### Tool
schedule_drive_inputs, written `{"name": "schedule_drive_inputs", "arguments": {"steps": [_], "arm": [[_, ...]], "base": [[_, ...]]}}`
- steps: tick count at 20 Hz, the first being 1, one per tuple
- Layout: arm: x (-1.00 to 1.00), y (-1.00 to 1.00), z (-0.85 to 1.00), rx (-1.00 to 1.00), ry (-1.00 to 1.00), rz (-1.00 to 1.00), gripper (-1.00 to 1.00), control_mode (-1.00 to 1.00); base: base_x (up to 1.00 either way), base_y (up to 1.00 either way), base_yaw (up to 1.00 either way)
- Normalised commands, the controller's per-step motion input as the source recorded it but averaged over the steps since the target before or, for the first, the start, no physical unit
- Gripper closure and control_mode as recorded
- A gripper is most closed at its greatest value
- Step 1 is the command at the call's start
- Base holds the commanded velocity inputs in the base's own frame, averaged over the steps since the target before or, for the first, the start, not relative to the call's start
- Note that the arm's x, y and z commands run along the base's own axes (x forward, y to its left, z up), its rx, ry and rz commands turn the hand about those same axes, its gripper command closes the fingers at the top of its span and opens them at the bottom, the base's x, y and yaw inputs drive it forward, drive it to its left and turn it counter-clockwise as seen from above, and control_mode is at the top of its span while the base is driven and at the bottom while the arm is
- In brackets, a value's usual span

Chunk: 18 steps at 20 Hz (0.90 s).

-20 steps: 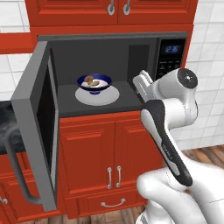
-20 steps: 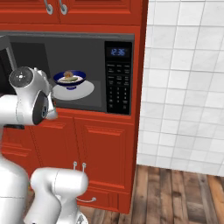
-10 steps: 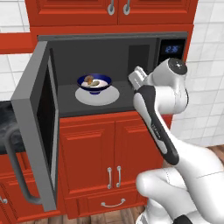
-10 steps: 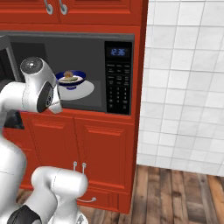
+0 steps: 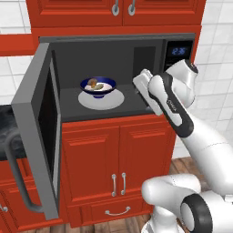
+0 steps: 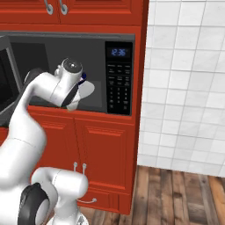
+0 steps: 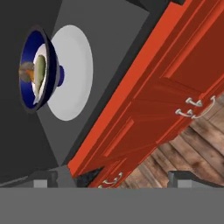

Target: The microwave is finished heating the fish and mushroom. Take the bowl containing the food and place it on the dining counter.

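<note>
— One small dark-blue bowl with a white inside (image 5: pixel 98 85) sits on the flat white turntable plate (image 5: pixel 101 98) inside the grey steel microwave (image 5: pixel 109 77), door swung open.

— And the jaws?

— Spread wide, empty, at the opening. Tilted approach could tip the fish and mushroom (image 7: pixel 36 72).

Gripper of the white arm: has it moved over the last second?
Yes. In the left base view the gripper has advanced left into the grey steel microwave, toward the dark blue bowl on its white turntable plate.
</note>
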Motion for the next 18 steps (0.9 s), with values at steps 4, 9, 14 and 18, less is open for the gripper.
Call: {"name": "schedule_drive_inputs", "arguments": {"steps": [4,9,14,18], "arm": [[0.02,0.09,0.00,0.00,0.00,0.00,-1.00,-1.00],[0.37,0.22,-0.15,0.00,0.00,0.00,-1.00,-1.00],[0.43,0.31,-0.08,0.00,0.00,0.00,-1.00,-1.00],[0.64,0.32,-0.01,0.00,0.00,0.00,-1.00,-1.00]], "base": [[0.00,0.00,0.00],[0.00,0.00,0.00],[0.00,0.00,0.00],[0.00,0.00,0.00]]}}
